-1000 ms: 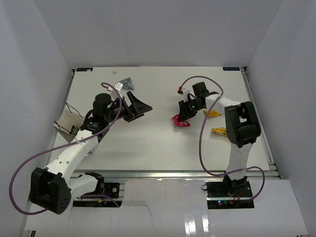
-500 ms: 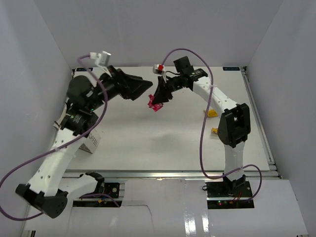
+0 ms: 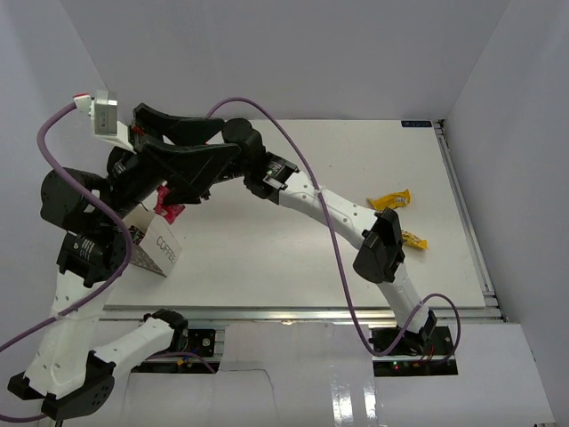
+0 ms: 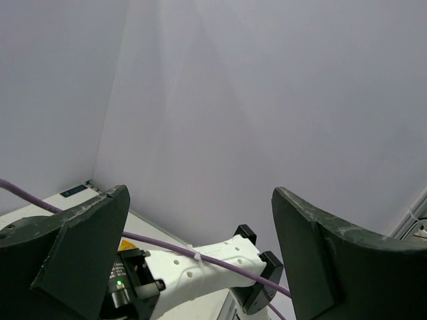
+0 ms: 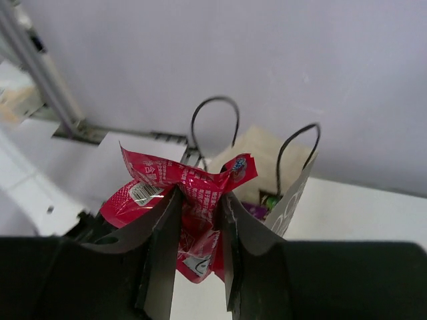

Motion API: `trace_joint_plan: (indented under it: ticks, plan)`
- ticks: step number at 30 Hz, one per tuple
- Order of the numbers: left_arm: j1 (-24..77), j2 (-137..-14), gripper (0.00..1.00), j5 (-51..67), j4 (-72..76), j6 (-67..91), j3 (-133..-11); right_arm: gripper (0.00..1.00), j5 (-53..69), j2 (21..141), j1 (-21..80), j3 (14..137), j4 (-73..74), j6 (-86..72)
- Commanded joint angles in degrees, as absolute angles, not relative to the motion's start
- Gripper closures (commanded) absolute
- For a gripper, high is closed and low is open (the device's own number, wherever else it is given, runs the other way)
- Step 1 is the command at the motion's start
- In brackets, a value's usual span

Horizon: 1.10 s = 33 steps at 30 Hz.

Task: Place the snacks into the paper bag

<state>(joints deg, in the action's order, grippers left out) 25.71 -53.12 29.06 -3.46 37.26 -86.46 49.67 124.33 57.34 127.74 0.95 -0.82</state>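
Note:
The white-and-tan paper bag printed "COFFEE" stands upright at the table's left front. In the right wrist view the paper bag is open, with snacks inside and black handles up. My right gripper is shut on a red snack packet just above and beside the bag's mouth. The red snack packet shows above the bag in the top view. My left gripper is wide open and empty, raised high, and hides most of the right gripper. Two yellow snacks lie at the right.
The right arm stretches across the table from right to left; it also shows in the left wrist view under the open left gripper. White walls enclose the table on three sides. A purple cable loops over the middle.
The right arm has carried the red packet leftward across the table to the bag's mouth. The left arm has lifted and its open gripper now sits over the right wrist.

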Motion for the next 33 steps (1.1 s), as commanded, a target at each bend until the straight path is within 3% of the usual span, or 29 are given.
trace_joint_plan:
  ticks: [1,7,24,33]
  plan:
    - [25.8,-53.3,0.02,28.5,-5.1,38.1,-87.7,0.92,30.7,125.7,60.2,131.2,-15.2,-10.9]
    - [25.8,-51.8,0.02,28.1,-4.8,39.4,-88.1,0.92,5.6,129.4,67.2,132.4,-21.4,-2.2]
    - [25.8,-47.3,0.02,27.5,-5.5,40.4,-86.4,0.89,-11.9,136.7,72.4,131.8,-37.3,2.4]
    - [25.8,-46.2,0.02,27.8,-6.1,40.3,-85.3,0.84,-13.1,136.1,75.7,128.5,-36.4,0.9]
